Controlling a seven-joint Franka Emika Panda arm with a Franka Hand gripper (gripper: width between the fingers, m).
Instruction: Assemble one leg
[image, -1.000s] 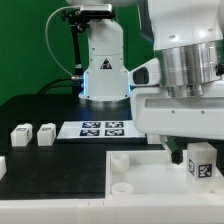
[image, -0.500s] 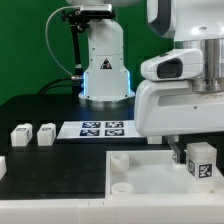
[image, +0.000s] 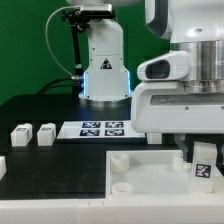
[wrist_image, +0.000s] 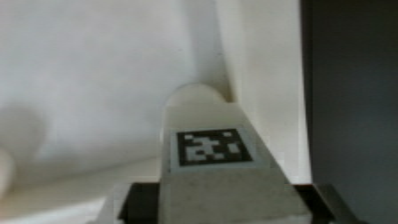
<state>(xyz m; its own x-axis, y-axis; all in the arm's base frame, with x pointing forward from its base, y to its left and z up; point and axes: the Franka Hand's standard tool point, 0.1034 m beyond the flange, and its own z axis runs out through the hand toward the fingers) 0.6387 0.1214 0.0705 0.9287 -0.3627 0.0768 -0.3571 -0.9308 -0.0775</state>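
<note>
Clamping the small white plastic square-section leg (image: 204, 165) between its dark fingers, the two-finger gripper (image: 203, 152) hangs low at the exterior view's right, directly over the large white square tray (image: 150, 180); the leg stands roughly upright, its black-and-white square tag facing the camera, its lower end down at the tray's surface, though whether it touches cannot be told. In the wrist view the same leg (wrist_image: 214, 150) runs away from the camera with its tag (wrist_image: 214, 147) on the upper face, the dark finger pads (wrist_image: 317, 200) pressed against both sides near its upper end; white tray surface lies behind it and black table (wrist_image: 356, 90) shows along one side. A raised round corner socket (image: 119, 160) sits on the tray toward the exterior view's left, well apart from the leg. On the black table, two small white tagged blocks (image: 32, 133) rest side by side at the exterior view's left; just beside them lies the thin flat white marker board (image: 103, 128); behind it stands the white robot base (image: 104, 62).
</note>
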